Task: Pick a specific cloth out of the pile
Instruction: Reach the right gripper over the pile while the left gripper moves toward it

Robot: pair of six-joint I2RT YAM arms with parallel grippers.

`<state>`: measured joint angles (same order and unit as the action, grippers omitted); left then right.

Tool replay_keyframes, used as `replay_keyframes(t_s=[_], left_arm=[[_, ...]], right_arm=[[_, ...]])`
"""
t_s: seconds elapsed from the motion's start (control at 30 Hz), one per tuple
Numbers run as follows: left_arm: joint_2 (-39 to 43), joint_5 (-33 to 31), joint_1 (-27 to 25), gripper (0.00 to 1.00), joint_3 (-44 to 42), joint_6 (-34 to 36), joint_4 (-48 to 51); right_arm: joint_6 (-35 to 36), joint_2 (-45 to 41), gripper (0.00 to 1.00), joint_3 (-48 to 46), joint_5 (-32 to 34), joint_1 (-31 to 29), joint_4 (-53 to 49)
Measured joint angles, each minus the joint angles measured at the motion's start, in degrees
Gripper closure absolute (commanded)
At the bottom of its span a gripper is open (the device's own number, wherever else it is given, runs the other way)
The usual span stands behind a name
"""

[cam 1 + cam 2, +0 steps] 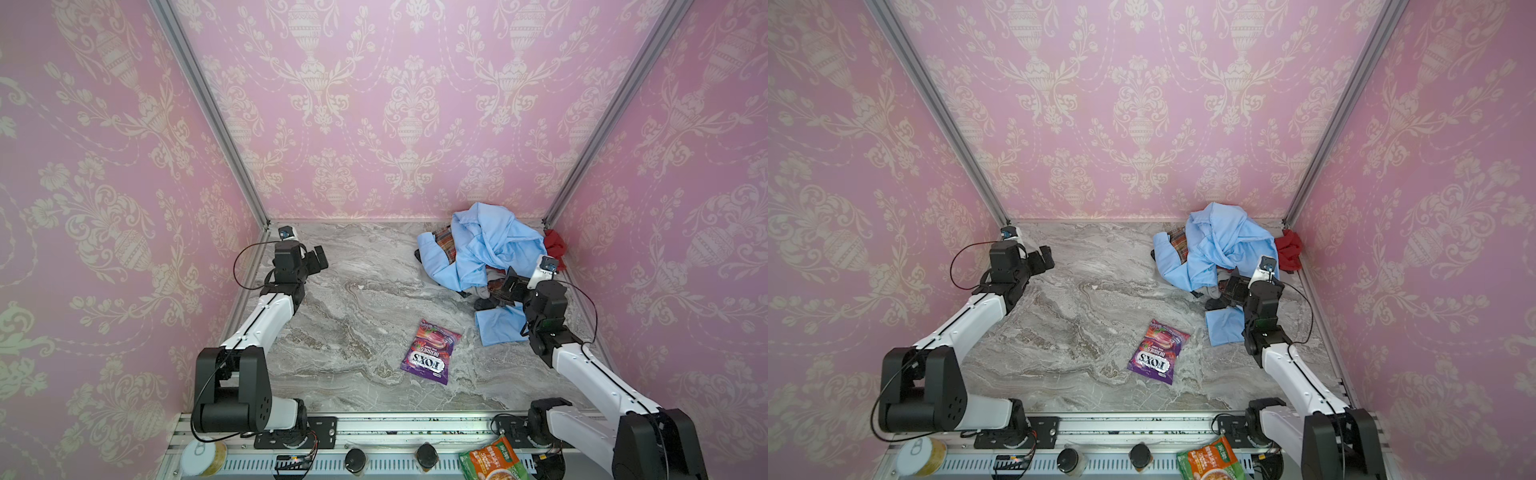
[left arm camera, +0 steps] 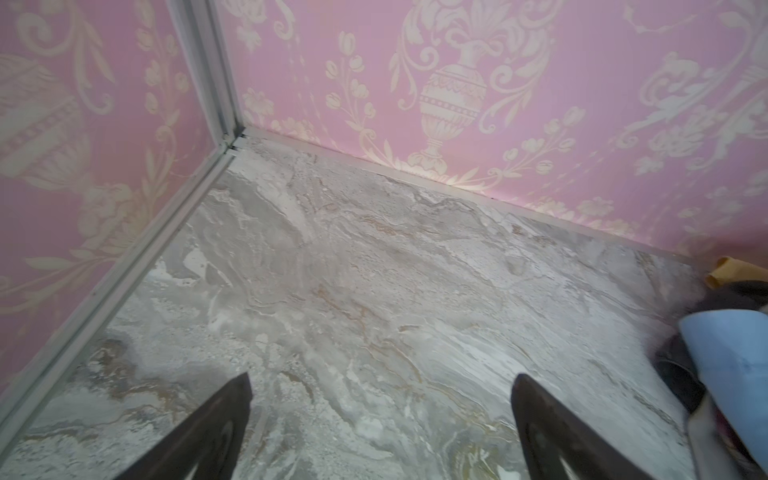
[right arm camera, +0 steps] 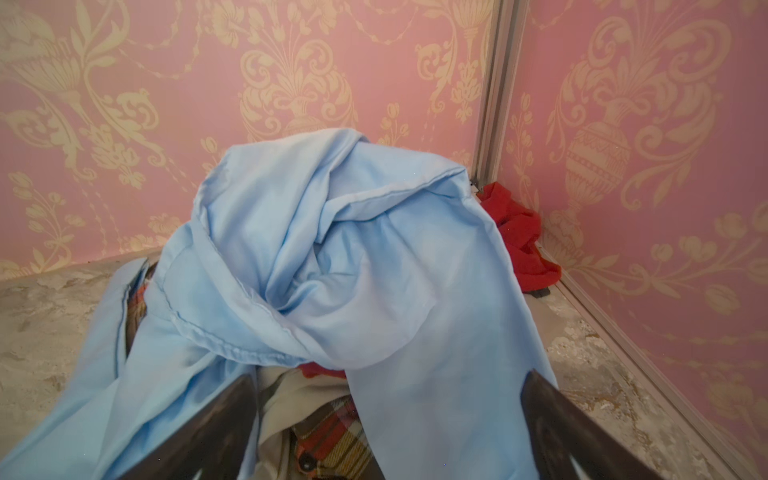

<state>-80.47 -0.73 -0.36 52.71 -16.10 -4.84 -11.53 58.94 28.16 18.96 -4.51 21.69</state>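
The pile [image 1: 486, 249] [image 1: 1221, 249] lies at the back right of the marble table, topped by a large light blue shirt [image 3: 332, 257]. The plaid cloth [image 1: 444, 243] [image 1: 1177, 242] peeks out at the pile's left side under the blue shirt. Another orange-red and cream checked patch of the cloth [image 3: 332, 432] shows at the near side. My right gripper [image 1: 505, 286] [image 1: 1231, 286] [image 3: 388, 374] is open at the pile's near edge, with blue shirt and plaid fabric between its spread fingers. My left gripper [image 1: 320, 257] [image 1: 1045, 257] [image 2: 382, 375] is open above bare table at the back left.
A purple candy bag [image 1: 430, 351] [image 1: 1156, 353] lies mid-table. A red garment [image 1: 555, 247] [image 3: 519, 241] fills the back right corner. A blue cloth flap [image 1: 500, 326] spreads beside the right arm. Pink walls enclose three sides. A food packet [image 1: 490, 461] and a tape roll [image 1: 203, 457] sit at the front rail.
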Motion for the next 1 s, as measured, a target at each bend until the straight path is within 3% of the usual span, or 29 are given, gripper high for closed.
replay_keyframes(t_s=[0.23,0.53,0.83,1.0], left_arm=[[0.8,7.1,-9.0,0.01,1.6,0.5,4.7],[0.7,10.3,-21.1,0.01,4.3,8.8,11.1],[0.9,10.5,-23.5,0.01,4.3,10.3,11.9],[0.9,10.3,-23.5,0.01,4.3,10.3,12.0]], right_arm=[[-5.3,-0.4,0.0,15.3,3.8,-1.8,-20.5],[-7.9,9.3,0.0,35.9,2.5,-5.1,-37.6],[-4.5,30.6,0.13,59.6,2.5,-16.8,-51.2],[-2.4,42.4,0.18,72.6,2.4,-20.4,-58.0]])
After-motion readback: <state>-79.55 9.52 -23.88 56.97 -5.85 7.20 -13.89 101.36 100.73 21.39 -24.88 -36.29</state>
